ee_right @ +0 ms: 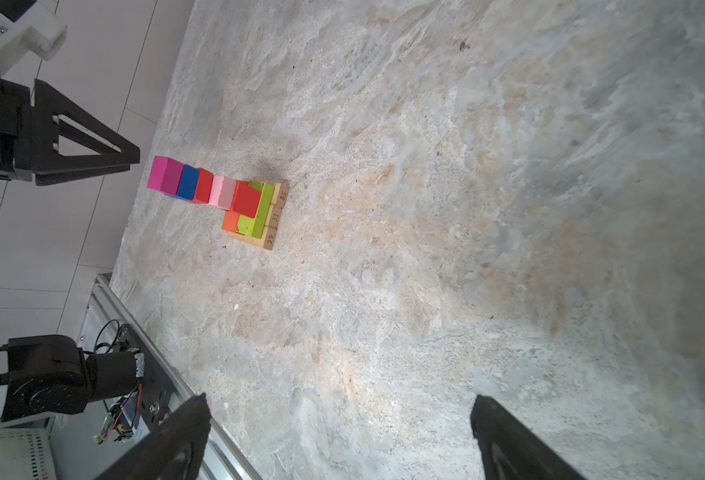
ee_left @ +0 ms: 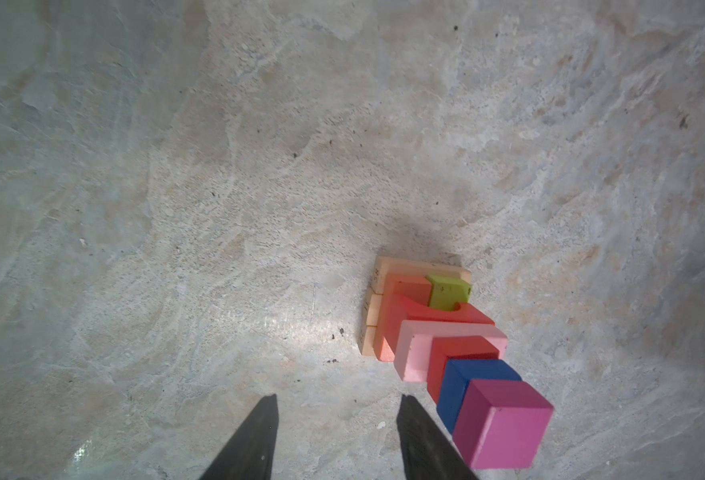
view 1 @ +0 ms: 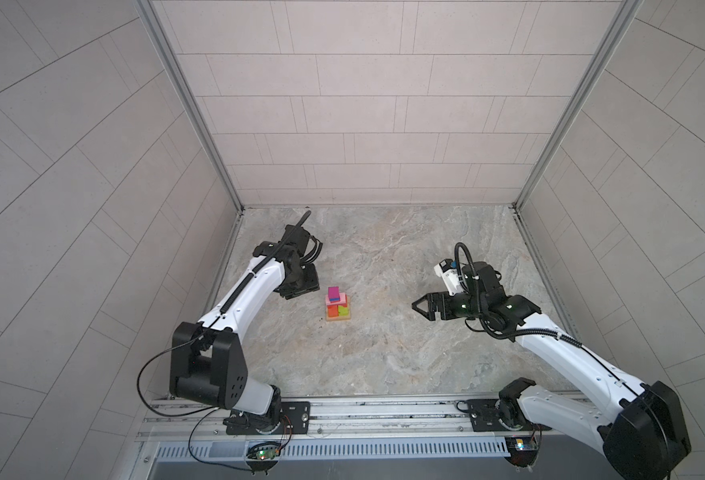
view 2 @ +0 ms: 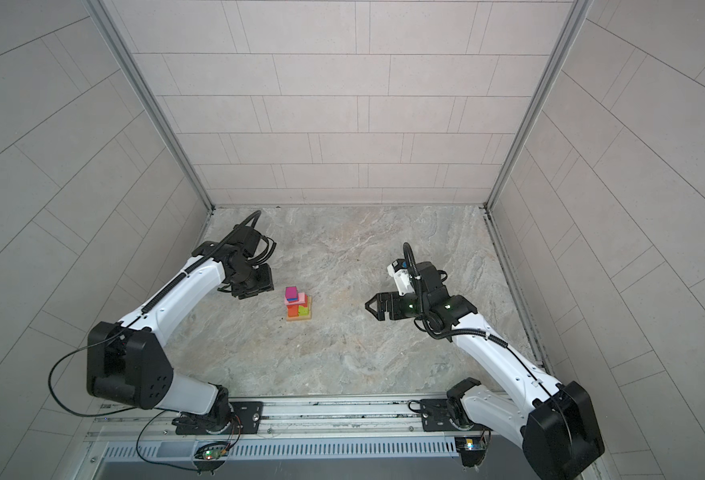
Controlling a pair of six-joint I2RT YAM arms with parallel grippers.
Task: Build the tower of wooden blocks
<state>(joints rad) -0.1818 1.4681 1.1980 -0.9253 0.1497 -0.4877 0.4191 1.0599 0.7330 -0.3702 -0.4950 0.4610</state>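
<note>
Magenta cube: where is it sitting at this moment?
In both top views the magenta cube tops the tower, resting on the blue cube, left of the table's centre, just right of the open, empty left gripper.

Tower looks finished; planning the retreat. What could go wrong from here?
The left gripper hangs open close beside the magenta cube topping the tower; a sideways swing could knock it off.
The upper cubes form a narrow column off-centre on the tan bars; a bump may topple it.

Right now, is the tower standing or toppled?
Standing. In the right wrist view the tower stacks unbroken from tan bars up to the magenta cube.
</note>
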